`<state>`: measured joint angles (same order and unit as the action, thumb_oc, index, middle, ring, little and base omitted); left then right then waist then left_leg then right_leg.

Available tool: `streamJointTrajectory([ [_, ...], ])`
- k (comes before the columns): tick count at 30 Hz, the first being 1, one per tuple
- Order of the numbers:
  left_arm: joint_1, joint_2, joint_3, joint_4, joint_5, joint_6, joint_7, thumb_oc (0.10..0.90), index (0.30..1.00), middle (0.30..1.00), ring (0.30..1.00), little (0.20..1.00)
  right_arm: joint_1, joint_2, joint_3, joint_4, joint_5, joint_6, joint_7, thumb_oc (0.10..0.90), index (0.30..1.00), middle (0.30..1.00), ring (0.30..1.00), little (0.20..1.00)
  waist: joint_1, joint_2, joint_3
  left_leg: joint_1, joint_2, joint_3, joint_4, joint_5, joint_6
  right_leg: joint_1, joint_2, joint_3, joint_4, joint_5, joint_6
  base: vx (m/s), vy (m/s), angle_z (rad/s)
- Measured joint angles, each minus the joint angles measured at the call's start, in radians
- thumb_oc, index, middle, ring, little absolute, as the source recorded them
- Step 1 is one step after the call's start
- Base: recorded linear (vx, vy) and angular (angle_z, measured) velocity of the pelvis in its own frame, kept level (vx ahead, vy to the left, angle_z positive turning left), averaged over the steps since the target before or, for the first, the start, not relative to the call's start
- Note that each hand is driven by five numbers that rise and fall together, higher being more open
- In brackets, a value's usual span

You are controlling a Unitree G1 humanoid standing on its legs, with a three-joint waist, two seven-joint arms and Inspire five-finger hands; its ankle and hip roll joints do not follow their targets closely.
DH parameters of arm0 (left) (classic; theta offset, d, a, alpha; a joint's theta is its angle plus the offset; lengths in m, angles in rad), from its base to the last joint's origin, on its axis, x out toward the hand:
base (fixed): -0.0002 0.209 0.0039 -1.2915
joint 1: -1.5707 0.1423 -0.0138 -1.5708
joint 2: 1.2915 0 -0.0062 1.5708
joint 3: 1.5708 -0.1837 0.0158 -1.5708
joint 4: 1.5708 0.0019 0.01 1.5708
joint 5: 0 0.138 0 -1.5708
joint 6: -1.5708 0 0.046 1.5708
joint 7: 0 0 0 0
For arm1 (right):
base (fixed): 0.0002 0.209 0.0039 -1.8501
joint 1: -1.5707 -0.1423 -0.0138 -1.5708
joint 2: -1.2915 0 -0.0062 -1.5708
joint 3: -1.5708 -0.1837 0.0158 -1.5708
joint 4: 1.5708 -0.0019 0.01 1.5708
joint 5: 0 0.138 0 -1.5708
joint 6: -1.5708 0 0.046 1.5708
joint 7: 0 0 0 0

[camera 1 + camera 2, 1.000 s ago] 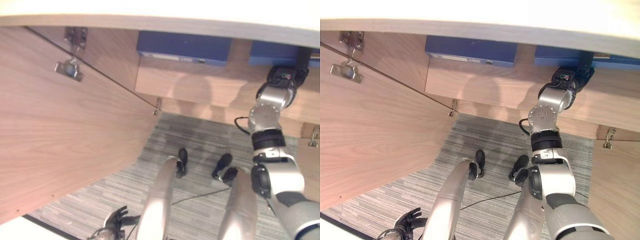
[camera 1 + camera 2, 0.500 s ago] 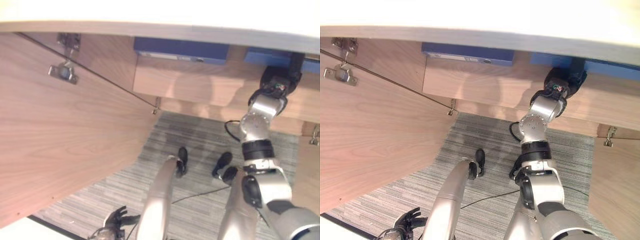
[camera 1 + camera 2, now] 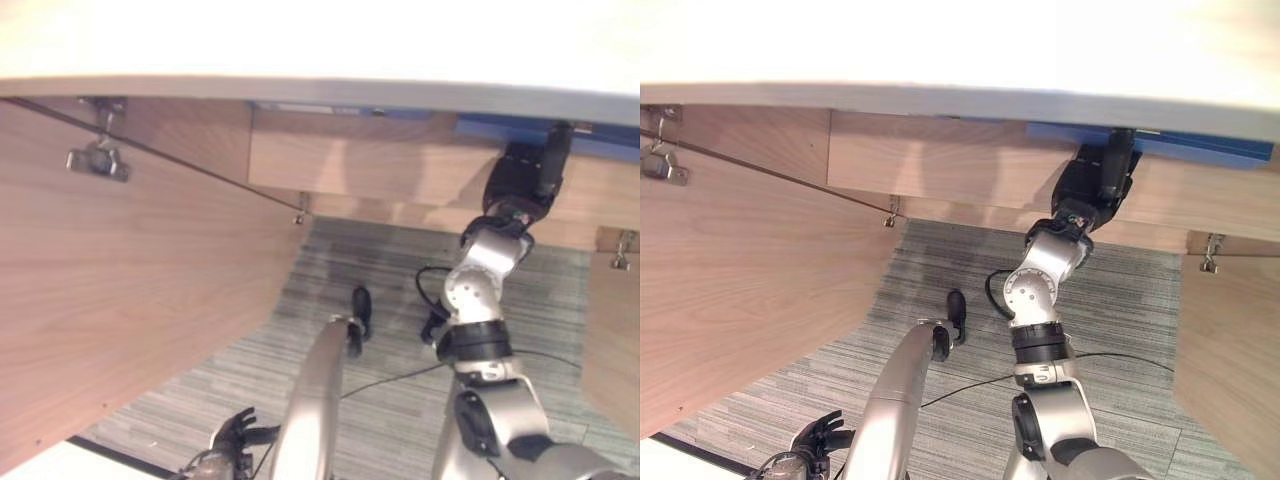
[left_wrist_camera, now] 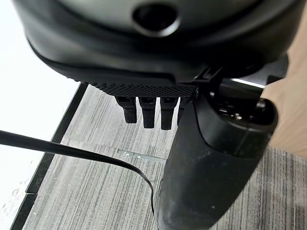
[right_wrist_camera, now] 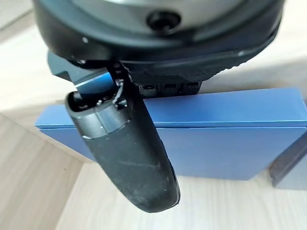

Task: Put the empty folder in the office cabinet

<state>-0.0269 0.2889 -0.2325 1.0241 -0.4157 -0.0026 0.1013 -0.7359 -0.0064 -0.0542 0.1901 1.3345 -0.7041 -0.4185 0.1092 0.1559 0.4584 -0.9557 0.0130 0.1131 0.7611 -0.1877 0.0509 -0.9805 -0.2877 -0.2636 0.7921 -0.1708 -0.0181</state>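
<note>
Since a second ago the right hand (image 3: 1095, 185) has drawn back a little, leaving the blue folder (image 5: 225, 129) on the shelf (image 5: 220, 201). Its thumb lies across the folder's face while the fingers (image 5: 168, 87) hook over the top edge, but it is no longer clamped, and a second dark folder (image 5: 290, 165) stands just beside. Pulling back before thumb and fingers are clear could drag the folder out again, I'd say; the left hand (image 4: 148, 110) hangs low with relaxed fingers above the carpet (image 4: 86, 191).

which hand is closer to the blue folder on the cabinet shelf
Right. The right hand is up at the blue folder on the shelf, its thumb lying over the folder's face. The left hand hangs low over the carpet, far from it.
</note>
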Motion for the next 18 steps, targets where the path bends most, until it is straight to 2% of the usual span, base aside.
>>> streamJointTrajectory([
  [5,0.000,0.000,-0.001,-0.021,0.000,-0.001,0.001,0.800,0.900,0.900,0.900,0.900,0.014,0.007,0.001,-0.029,-0.001,-0.025,-0.011,0.800,0.900,0.900,0.900,0.900,-0.001,-0.003,0.002,0.000,0.002,0.009,-0.020,0.013,0.003,-0.003,0.005,0.003,-0.023,0.013,0.005,-0.01,0.019,-0.04],
  [8,0.000,0.003,0.000,-0.020,0.000,-0.001,0.001,0.800,0.900,0.900,0.900,0.900,0.012,-0.016,0.002,-0.024,0.001,-0.026,-0.008,0.800,0.900,0.900,0.900,0.900,0.000,-0.010,0.007,0.001,0.002,0.012,-0.021,0.015,0.004,-0.003,0.005,0.005,-0.024,0.017,0.005,0.00,0.000,0.00],
  [11,0.000,0.008,0.001,-0.016,-0.002,-0.004,-0.002,0.800,0.900,0.900,0.900,0.900,-0.026,-0.128,0.055,0.084,0.006,0.012,0.026,0.800,0.900,0.900,0.900,0.900,0.004,-0.022,0.014,0.008,0.003,0.015,-0.017,0.016,0.007,0.003,0.005,0.008,-0.024,0.024,0.001,0.00,0.000,0.00],
  [12,0.000,0.011,0.003,-0.012,-0.002,-0.004,-0.004,0.800,0.900,0.900,0.900,0.900,-0.056,-0.194,0.059,0.146,0.014,0.048,0.041,0.800,0.900,0.900,0.900,0.900,0.004,-0.025,0.016,0.011,0.003,0.015,-0.017,0.018,0.009,0.009,0.005,0.007,-0.026,0.024,0.001,0.00,0.000,0.00],
  [13,0.000,0.013,0.004,-0.009,-0.002,-0.005,-0.005,0.800,0.900,0.900,0.900,0.900,-0.076,-0.236,0.073,0.189,0.019,0.060,0.050,0.800,0.900,0.900,0.900,0.900,0.006,-0.026,0.017,0.013,0.003,0.015,-0.017,0.019,0.009,0.012,0.005,0.007,-0.029,0.025,0.002,0.00,0.000,0.00],
  [15,0.000,0.016,0.008,0.003,-0.003,-0.007,-0.005,0.800,0.900,0.900,0.900,0.900,-0.156,-0.326,0.100,0.308,0.043,0.128,0.072,0.800,0.900,0.900,0.900,0.900,0.010,-0.026,0.017,0.013,0.003,0.014,-0.018,0.019,0.006,0.015,0.006,0.007,-0.037,0.033,0.005,0.00,0.000,0.00],
  [18,0.000,0.026,0.016,0.015,-0.003,-0.009,-0.013,0.800,0.900,0.900,0.900,0.900,-0.194,-0.370,0.100,0.364,0.045,0.174,0.121,0.800,0.900,0.900,0.900,0.900,0.009,-0.026,0.017,0.009,0.003,0.014,-0.036,0.027,0.010,0.014,0.010,0.003,-0.061,0.050,0.004,-0.01,-0.017,-0.02],
])
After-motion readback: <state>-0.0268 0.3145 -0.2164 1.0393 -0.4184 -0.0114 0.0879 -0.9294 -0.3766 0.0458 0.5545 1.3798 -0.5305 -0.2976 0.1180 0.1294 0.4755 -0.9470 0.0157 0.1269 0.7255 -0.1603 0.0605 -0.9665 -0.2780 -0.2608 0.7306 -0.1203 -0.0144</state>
